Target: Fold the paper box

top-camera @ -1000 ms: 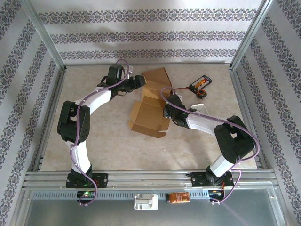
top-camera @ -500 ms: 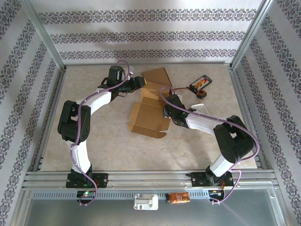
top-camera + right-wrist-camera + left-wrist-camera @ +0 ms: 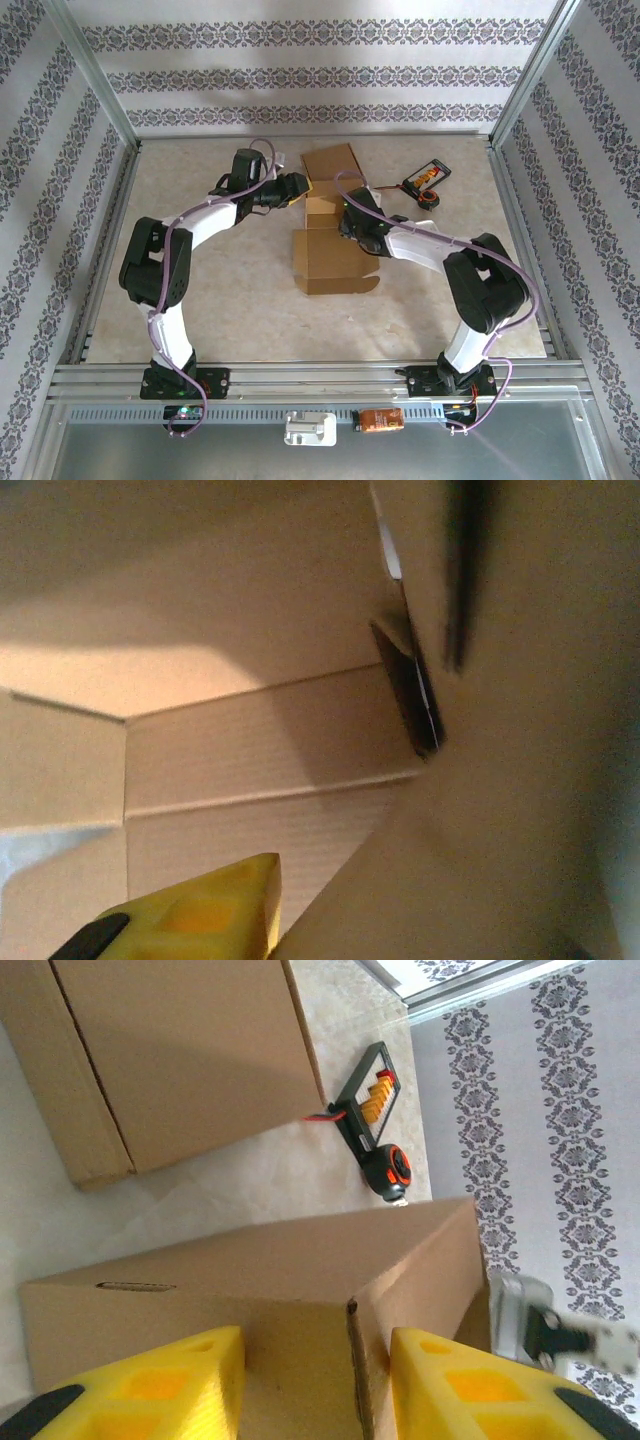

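Cardboard paper box (image 3: pixel 335 262) lies mid-frame on the table (image 3: pixel 230 300); left hand (image 3: pixel 315 1380) parted astride its wall; right hand (image 3: pixel 352 215) inside, grip impossible to tell.

Paper box (image 3: pixel 335 262) mid-table between left tool (image 3: pixel 298 187) and right tool (image 3: pixel 346 220)

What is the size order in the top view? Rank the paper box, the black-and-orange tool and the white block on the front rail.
1. paper box, clearly largest.
2-3. white block and black-and-orange tool: too alike to rank.
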Controlling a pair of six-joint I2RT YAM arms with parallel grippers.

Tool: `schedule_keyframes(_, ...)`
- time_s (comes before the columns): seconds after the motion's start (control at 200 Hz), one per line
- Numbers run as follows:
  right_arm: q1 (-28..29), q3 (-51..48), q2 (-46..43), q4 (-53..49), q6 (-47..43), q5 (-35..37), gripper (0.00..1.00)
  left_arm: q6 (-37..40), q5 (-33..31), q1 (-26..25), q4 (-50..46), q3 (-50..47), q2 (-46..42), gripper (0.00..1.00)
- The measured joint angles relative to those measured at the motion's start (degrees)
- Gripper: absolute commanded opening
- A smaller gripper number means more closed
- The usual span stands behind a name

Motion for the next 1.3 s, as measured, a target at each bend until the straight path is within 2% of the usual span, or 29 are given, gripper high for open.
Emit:
schedule_keyframes(0.145,0.00,2.32,1.90,0.55,1.57,-0.55,0.41,0.55,-2.10,-1.20,-2.03,-0.74,-1.84,0.41)
schedule_keyframes(0.275,0.13,1.75,1.11,1.07,-1.01,-3.06,0.52,2.03,-4.00,-1.18,-4.42,-0.72,-2.03,0.41)
schedule_keyframes(0.48,1.14,-4.28,-10.60,-0.63,-11.76,-10.64,0.64,3.91,-5.55,-1.20,-5.51,-0.11,-2.19,0.41)
schedule_keyframes(0.565,1.31,-6.67,-17.90,-1.09,-16.17,-13.60,0.79,4.33,-5.95,-1.22,-6.08,0.20,-2.19,0.41)
schedule_keyframes(0.645,1.36,-8.61,-24.87,-1.70,-19.19,-14.82,0.98,4.59,-6.03,-1.22,-6.45,0.37,-2.19,0.41)
schedule_keyframes(0.769,-1.62,-12.72,-35.26,-1.11,-26.64,-14.60,0.98,5.22,-6.58,-1.57,-6.84,0.61,-2.19,0.41)
schedule_keyframes(0.879,-11.21,-16.52,-37.99,1.95,-37.44,-15.41,0.98,5.64,-6.97,-1.86,-7.17,0.85,-2.19,0.41)
schedule_keyframes(0.979,-19.85,-16.15,-31.93,1.57,-47.54,-17.38,0.93,5.68,-7.02,-1.92,-7.26,0.87,-2.19,0.41)
schedule_keyframes(1.109,-28.44,-11.74,-21.20,-0.59,-54.40,-23.50,0.88,5.86,-7.02,-1.92,-7.61,1.07,-2.19,0.41)
schedule_keyframes(1.179,-29.38,-9.29,-16.85,-0.94,-59.25,-24.70,0.87,6.05,-7.02,-1.92,-7.74,1.16,-2.19,0.41)
schedule_keyframes(1.299,-26.51,-5.53,-11.61,-1.53,-68.83,-26.23,0.82,6.32,-6.99,-1.92,-8.02,1.36,-2.19,0.40)
